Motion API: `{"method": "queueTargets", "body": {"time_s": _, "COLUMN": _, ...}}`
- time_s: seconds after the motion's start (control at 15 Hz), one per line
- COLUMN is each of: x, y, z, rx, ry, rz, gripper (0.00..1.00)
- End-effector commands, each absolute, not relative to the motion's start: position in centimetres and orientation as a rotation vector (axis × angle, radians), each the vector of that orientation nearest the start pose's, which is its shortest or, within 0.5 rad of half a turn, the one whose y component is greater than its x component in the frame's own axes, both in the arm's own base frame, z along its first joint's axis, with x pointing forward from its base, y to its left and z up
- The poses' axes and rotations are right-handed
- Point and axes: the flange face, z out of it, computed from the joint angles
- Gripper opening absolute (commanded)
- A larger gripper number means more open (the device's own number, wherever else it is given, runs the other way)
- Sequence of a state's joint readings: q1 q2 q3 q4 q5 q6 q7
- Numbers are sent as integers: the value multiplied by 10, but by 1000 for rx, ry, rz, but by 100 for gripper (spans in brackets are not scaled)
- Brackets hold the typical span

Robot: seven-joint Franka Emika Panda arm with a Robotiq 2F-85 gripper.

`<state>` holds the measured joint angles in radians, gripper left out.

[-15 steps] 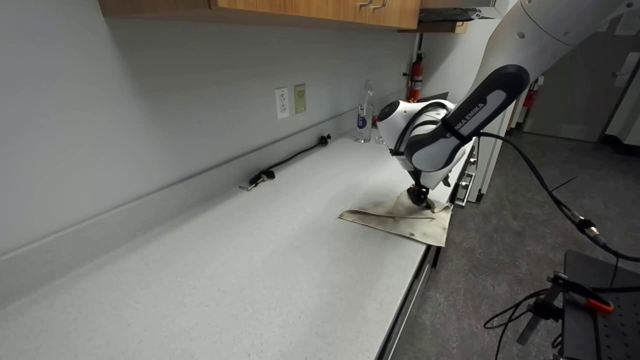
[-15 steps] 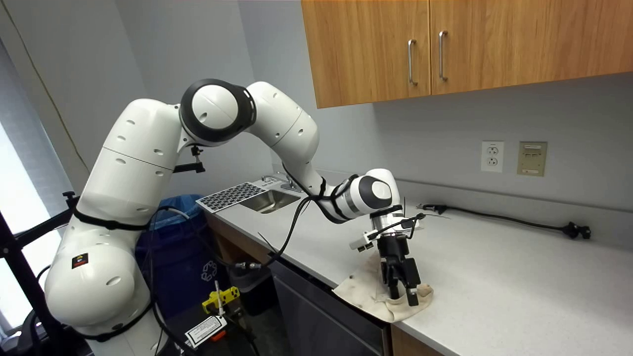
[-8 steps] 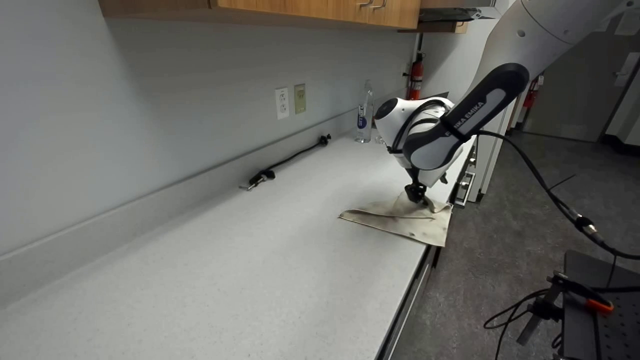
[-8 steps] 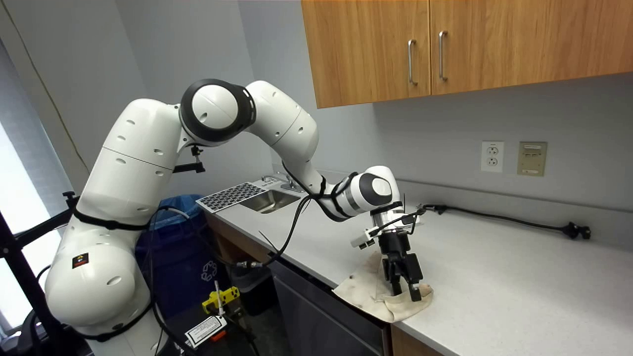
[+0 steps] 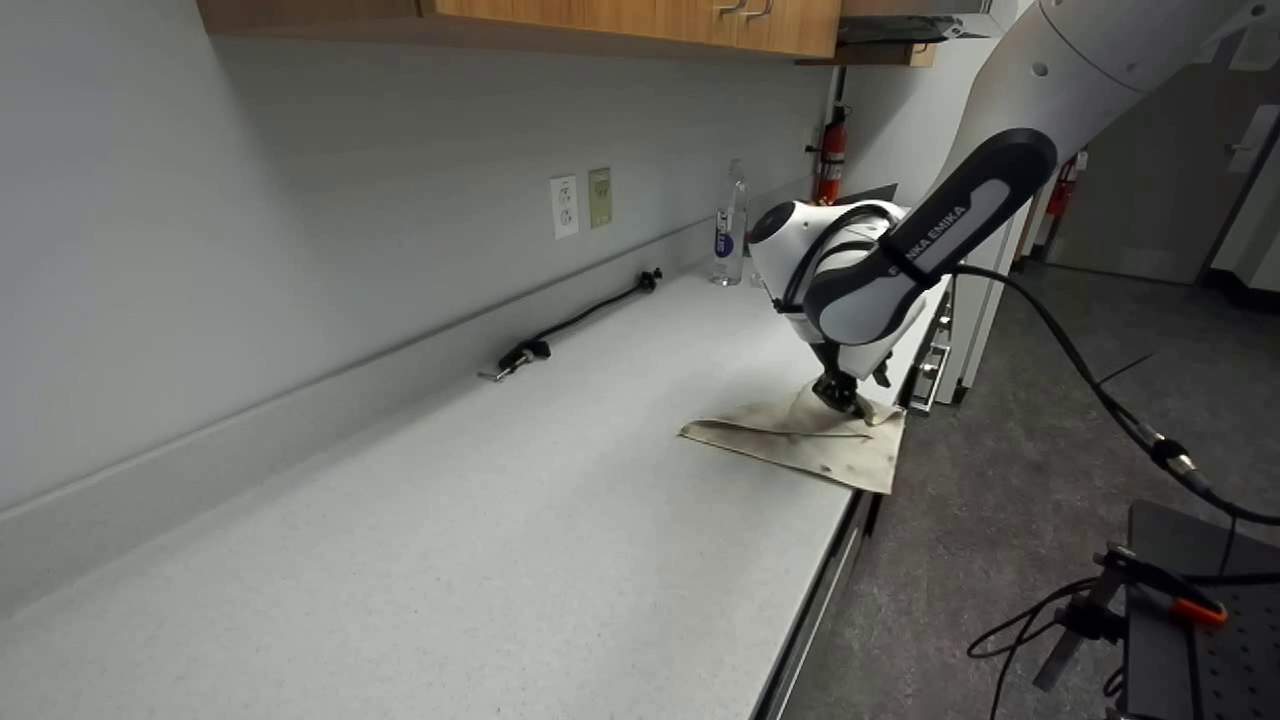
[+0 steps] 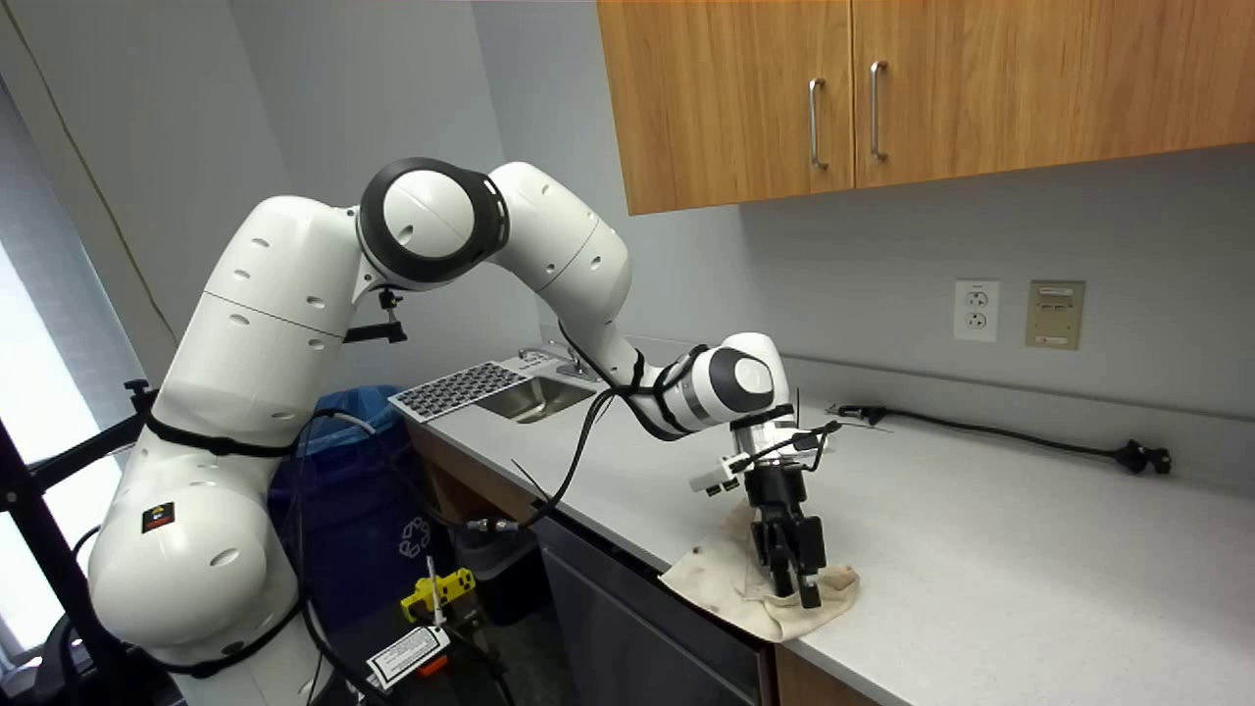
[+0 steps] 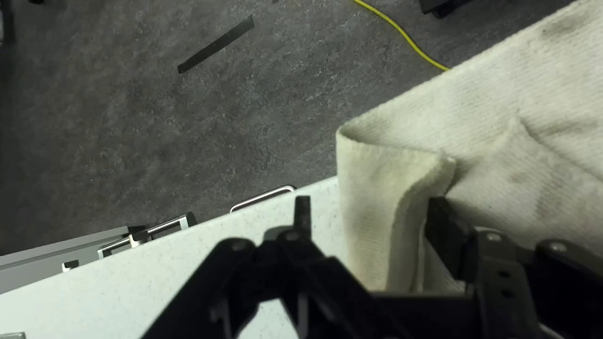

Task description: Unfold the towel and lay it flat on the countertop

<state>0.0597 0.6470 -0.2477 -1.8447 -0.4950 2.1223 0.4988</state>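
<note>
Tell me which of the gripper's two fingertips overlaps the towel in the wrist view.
The fingertip at the picture's right: it shows against the towel, whereas the fingertip at the picture's left shows against the pale countertop.

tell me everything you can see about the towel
The towel is a cream-beige cloth with darker spots, its weave looking soft and ribbed in the wrist view. It is wrinkled and partly folded, one layer doubled over another, not flat. It lies on the countertop at the front edge, a corner overhanging it. The open gripper straddles a folded part: one finger appears to touch the cloth, the other's tip stands apart from it.
</note>
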Motion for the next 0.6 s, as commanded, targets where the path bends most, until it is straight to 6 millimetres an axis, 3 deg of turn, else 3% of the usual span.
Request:
{"method": "queueTargets", "body": {"time_s": 0.0, "x": 592, "y": -130, "z": 164, "rx": 2548, "ry": -375, "rz": -383, "gripper": 35}}
{"method": "queueTargets", "body": {"time_s": 0.27, "x": 593, "y": -130, "z": 165, "rx": 2550, "ry": -380, "rz": -385, "gripper": 5}}
{"method": "queueTargets", "body": {"time_s": 0.33, "x": 593, "y": -130, "z": 165, "rx": 2549, "ry": -380, "rz": -385, "gripper": 0}}
{"method": "queueTargets", "body": {"time_s": 0.53, "x": 594, "y": -131, "z": 167, "rx": 2544, "ry": -386, "rz": -381, "gripper": 0}}
